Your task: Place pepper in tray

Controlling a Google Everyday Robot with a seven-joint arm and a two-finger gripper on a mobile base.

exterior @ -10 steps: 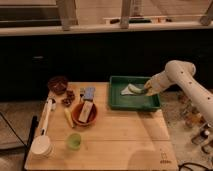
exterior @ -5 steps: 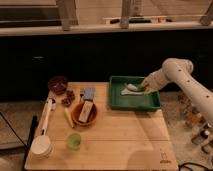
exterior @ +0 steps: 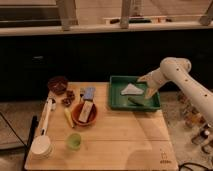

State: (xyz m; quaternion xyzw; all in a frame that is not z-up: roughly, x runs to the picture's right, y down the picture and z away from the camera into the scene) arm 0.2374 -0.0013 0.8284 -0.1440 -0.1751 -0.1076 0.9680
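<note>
Gripper point(exterior: 149, 91) hung low over the tray point(exterior: 117, 100), open, the pepper released. A careless pull-away could have knocked the pale wedge point(exterior: 131, 90) at its left or flicked the pepper point(exterior: 135, 101) over the rim. That pepper lay in the tray just below-left of the gripper: small, slim, dark green, nearly lost against the floor.

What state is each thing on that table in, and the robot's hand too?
pepper: lying in the tray, near its front rim.
tray: flat on the table, holding pepper and white wedge.
gripper: above the tray's right end.
bowl: upright, something inside.
green cup: upright.
</note>
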